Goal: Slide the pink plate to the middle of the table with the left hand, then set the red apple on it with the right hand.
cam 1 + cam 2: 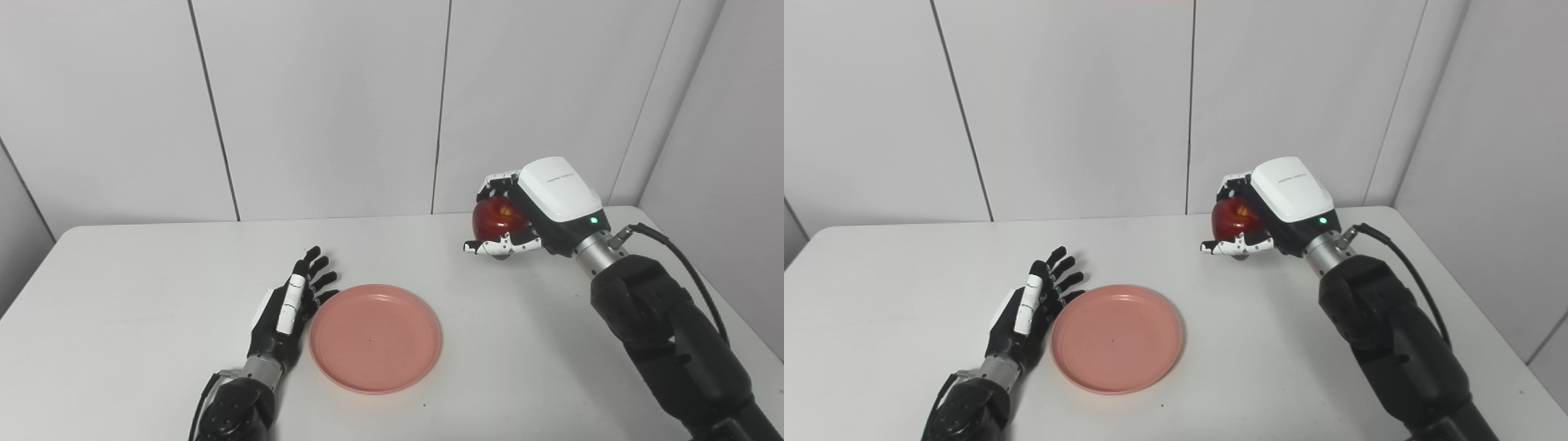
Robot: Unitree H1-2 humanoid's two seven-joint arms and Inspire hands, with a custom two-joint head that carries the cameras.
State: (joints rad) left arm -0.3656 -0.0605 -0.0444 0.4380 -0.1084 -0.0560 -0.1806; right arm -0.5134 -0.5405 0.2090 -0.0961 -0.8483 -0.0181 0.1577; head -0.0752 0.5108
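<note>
**Apple held aloft, plate at mid-table**

I see the right hand (520,214) clasping the glossy red apple (495,219) above the table's (122,318) far right area. The round pink plate (375,337) lies flat mid-table; the left hand (291,306) rests beside it, fingers spread, empty.

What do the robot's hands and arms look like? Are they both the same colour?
No, they differ a bit. The left hand is mostly black, with a white strip along one side and a silver wrist ring. The right hand has a big white back shell with small grey lettering and a green light, plus white fingers dotted black. Both arms are chunky and black, each with a black cable near the wrist.
</note>
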